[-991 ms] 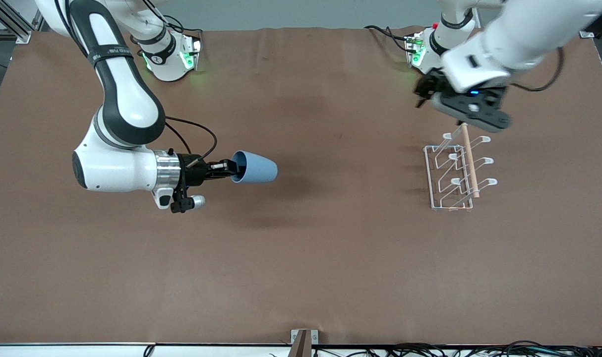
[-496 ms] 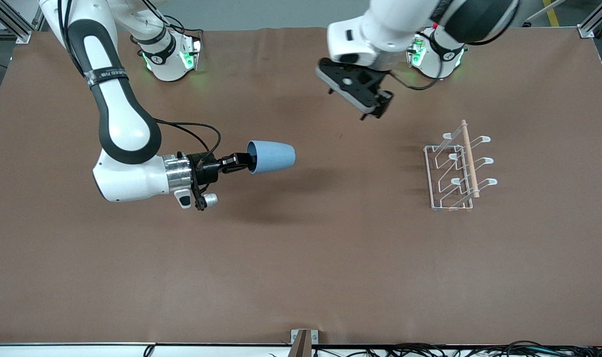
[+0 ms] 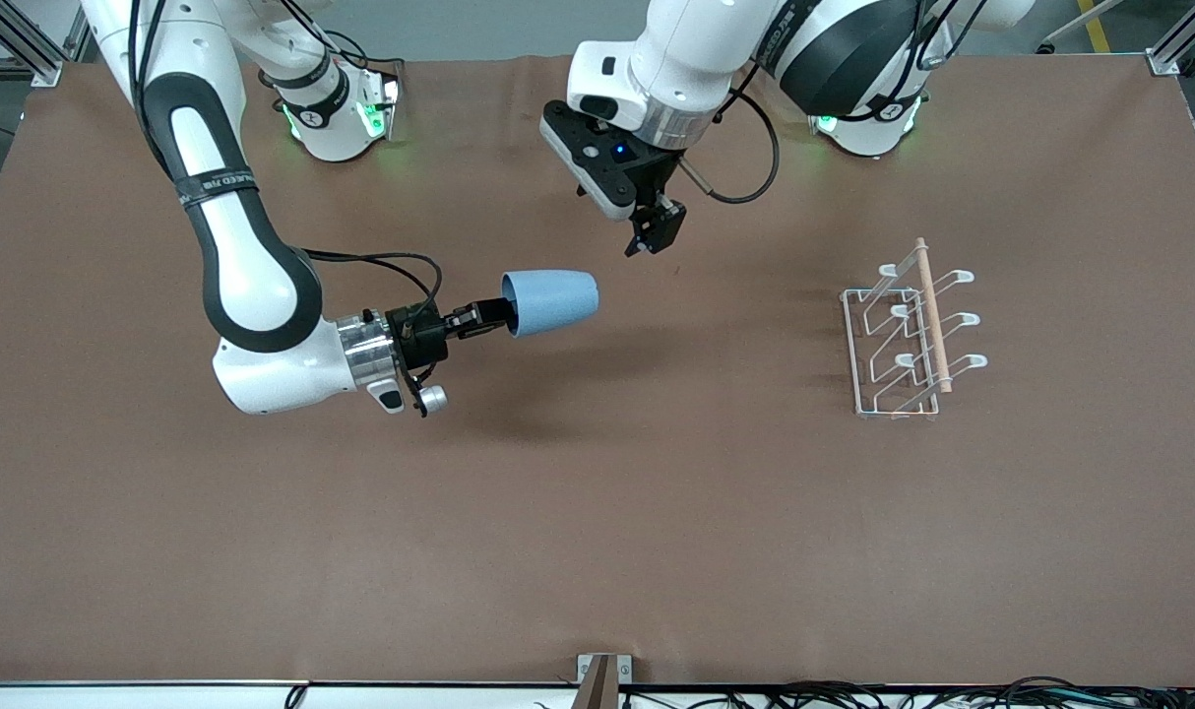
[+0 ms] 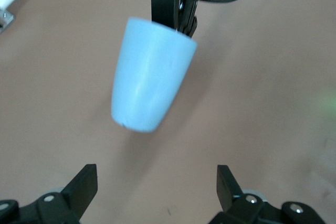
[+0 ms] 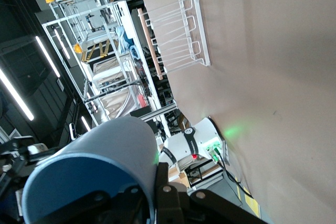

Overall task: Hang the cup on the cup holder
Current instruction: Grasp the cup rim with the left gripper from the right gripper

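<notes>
The light-blue cup (image 3: 553, 301) lies on its side in the air over the middle of the table, its bottom toward the left arm's end. My right gripper (image 3: 489, 317) is shut on the cup's rim, one finger inside and one outside (image 5: 169, 195). The cup also shows in the right wrist view (image 5: 94, 166) and the left wrist view (image 4: 152, 72). My left gripper (image 3: 654, 234) hangs open and empty over the table beside the cup, fingers wide apart (image 4: 84, 184). The white wire cup holder (image 3: 908, 340) with its wooden rod stands toward the left arm's end; it also shows in the right wrist view (image 5: 176, 35).
The brown table cover (image 3: 597, 512) is bare around the cup holder. A small bracket (image 3: 602, 675) sits at the table's edge nearest the front camera. Both arm bases (image 3: 337, 108) stand along the edge farthest from it.
My left arm has swung from over the cup holder to the middle of the table, next to the cup. My right gripper has carried the cup a little toward the left arm's end.
</notes>
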Controlling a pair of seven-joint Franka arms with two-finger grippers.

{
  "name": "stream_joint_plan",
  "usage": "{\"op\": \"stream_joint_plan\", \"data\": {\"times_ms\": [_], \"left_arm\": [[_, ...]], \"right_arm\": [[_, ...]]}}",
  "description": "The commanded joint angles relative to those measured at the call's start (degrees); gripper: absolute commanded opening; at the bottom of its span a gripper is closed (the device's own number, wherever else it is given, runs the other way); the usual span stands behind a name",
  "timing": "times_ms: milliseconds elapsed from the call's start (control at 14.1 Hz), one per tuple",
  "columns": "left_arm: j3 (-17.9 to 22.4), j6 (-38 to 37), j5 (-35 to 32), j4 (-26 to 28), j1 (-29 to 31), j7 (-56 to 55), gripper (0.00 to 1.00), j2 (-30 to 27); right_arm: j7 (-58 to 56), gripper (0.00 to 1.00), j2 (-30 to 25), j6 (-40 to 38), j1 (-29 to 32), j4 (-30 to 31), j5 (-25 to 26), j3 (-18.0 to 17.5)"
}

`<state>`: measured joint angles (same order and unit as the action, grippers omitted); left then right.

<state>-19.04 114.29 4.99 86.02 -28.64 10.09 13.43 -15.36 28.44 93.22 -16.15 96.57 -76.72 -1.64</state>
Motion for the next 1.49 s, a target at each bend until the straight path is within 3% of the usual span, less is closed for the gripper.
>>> {"op": "stream_joint_plan", "data": {"times_ms": [0, 850, 1062, 1204, 1345, 1416], "left_arm": [[0.1, 0.2, -2.6, -5.1, -1.2, 4.0, 1.0, 4.2], [0.1, 6.6, -4.3, -5.0, -3.9, 7.1, 1.0, 11.4], [0.1, 7.1, -5.4, -5.0, -4.1, 7.3, 0.95, 12.1], [0.1, 7.0, -6.6, -5.0, -4.1, 7.3, 0.71, 12.2], [0.2, 7.0, -9.2, -5.0, -4.1, 7.1, 0.36, 12.0], [0.2, 7.0, -10.6, -5.0, -4.1, 7.1, 0.28, 11.8]], "right_arm": [[-0.1, 0.01, 0.4, -3.1, -0.7, -0.6, -1.5, 0.1], [-0.8, 0.03, 0.3, -4.5, -1.7, -0.6, -1.3, 0.2], [-0.7, 0.04, 0.4, -4.5, -1.7, -0.6, -1.3, 0.2], [-0.7, 0.04, 0.4, -4.6, -1.6, -0.6, -1.3, 0.1], [-0.7, 0.04, 0.3, -4.6, -1.6, -0.6, -1.2, 0.2], [-0.2, 0.1, 0.3, -4.6, -1.4, -0.6, -1.3, 0.2]]}}
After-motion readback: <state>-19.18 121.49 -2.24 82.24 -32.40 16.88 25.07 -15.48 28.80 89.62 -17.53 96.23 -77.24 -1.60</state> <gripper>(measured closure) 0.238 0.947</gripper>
